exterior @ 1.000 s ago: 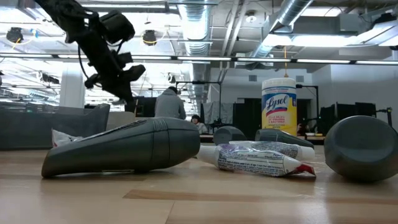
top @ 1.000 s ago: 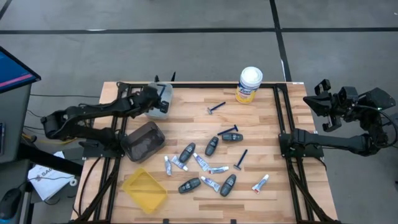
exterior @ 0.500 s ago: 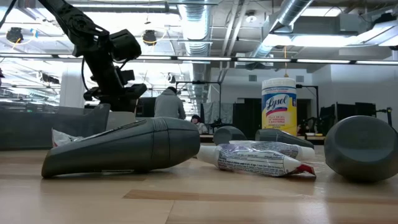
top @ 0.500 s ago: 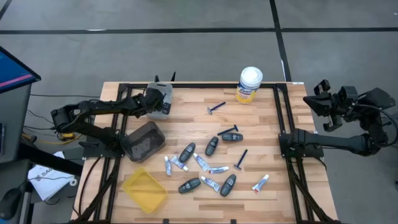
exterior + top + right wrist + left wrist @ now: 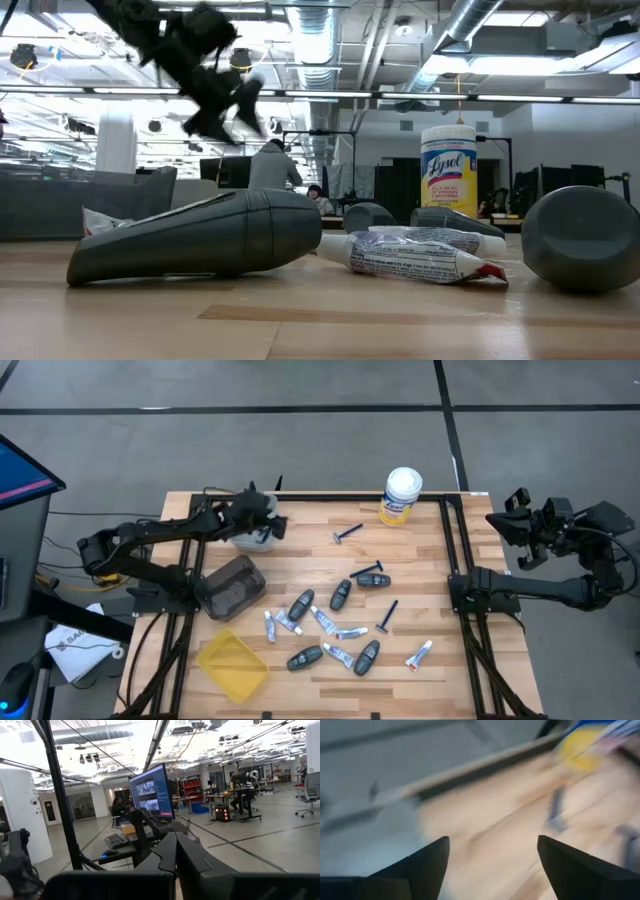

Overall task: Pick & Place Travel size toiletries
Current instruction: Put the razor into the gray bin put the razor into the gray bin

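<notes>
Above the table's far-left corner, the left gripper hangs empty with fingers apart, apparently between picks; next it must reach the scattered toiletries.

Six tubes, five grey bottles, three razors, three bins (left edge), one canister.

Wooden slat table in a black frame. Directly on it: yellow canister at the far edge; clear bin at the far left; dark bin and yellow tray down the left side; razors, bottles and tubes scattered mid-table
</notes>
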Tool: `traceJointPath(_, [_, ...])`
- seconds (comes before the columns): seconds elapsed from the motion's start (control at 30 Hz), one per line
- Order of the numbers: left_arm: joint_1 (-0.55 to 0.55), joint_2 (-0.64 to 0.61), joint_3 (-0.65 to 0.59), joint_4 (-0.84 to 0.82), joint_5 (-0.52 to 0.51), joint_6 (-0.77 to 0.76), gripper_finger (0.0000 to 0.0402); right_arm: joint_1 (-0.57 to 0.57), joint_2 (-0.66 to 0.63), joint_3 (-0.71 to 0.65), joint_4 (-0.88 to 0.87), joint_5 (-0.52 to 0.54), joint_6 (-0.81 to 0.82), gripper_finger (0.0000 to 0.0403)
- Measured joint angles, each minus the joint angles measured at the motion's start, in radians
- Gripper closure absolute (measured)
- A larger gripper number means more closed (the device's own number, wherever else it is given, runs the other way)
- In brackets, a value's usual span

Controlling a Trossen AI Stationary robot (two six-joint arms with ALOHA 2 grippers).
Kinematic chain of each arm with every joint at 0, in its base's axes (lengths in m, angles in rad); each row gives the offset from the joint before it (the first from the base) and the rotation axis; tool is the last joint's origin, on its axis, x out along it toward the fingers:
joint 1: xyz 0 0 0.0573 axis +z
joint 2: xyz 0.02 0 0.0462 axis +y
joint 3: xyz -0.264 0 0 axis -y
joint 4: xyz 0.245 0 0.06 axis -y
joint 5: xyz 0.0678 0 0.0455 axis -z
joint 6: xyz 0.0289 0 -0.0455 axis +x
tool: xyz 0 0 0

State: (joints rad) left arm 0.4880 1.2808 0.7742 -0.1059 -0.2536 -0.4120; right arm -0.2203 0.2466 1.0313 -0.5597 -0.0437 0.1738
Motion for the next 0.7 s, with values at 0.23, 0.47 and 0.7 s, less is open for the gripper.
traceJointPath(0.23, [-0.068, 0.093, 0.195, 0.099, -0.001, 0.152, 0.01, 0.0, 0.0, 0.0, -0.038, 0.0, 0.0, 0.0403])
traceJointPath(0.47, [-0.074, 0.311, 0.375, 0.108, 0.101, 0.177, 0.0099, 0.0, 0.0, 0.0, -0.036, 0.0, 0.003, 0.0403])
traceJointPath(0.7, [-0.088, 0.505, 0.476, 0.13, 0.122, 0.199, 0.009, 0.0, 0.0, 0.0, -0.034, 0.0, 0.003, 0.0403])
